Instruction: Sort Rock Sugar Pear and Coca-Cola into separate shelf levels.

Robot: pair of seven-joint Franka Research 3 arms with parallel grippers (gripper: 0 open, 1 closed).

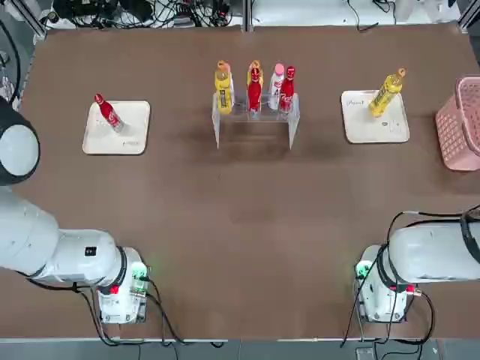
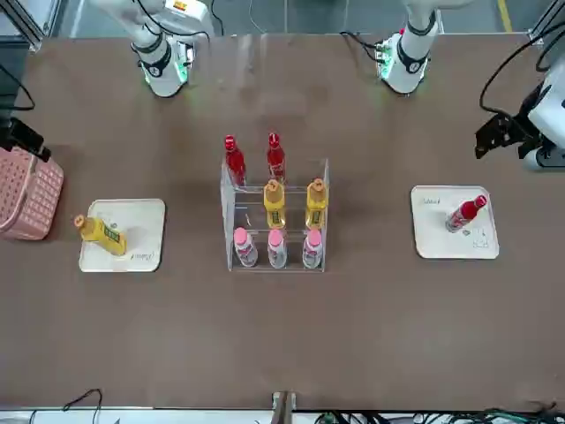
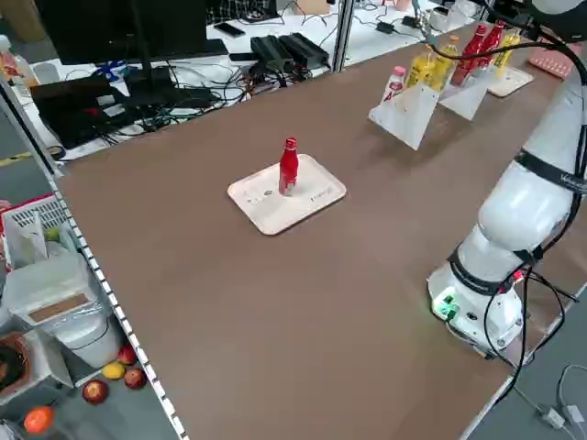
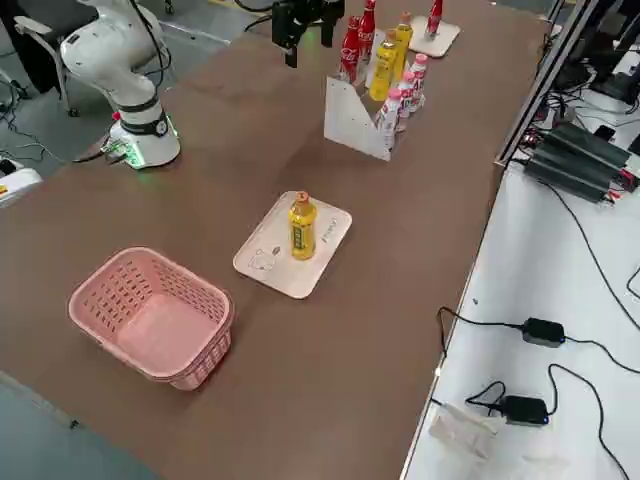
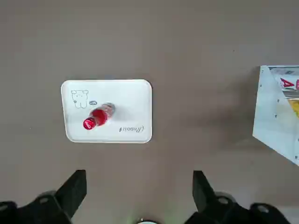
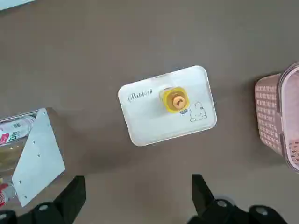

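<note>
Both arms hang high over the table, pointing straight down. The left gripper (image 5: 139, 196) is spread wide and empty above the red cola bottle (image 5: 97, 117) on its tray (image 5: 135, 93). The right gripper (image 6: 138, 198) is just as open and empty over the yellow pear bottle (image 6: 175, 100) standing on the other tray (image 6: 140, 121).

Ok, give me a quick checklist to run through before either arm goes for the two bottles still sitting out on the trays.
1. Coca-Cola upright on its beige tray: ok.
2. Rock Sugar Pear upright on its own tray: ok.
3. Left tool open, nothing in it: ok.
4. Right tool open, nothing in it: ok.
5. Free slot among the reds at the rack top level: ok, two red bottles with room beside them.
6. Free slot on the yellow level: ok, two yellow bottles with room beside them.
</note>
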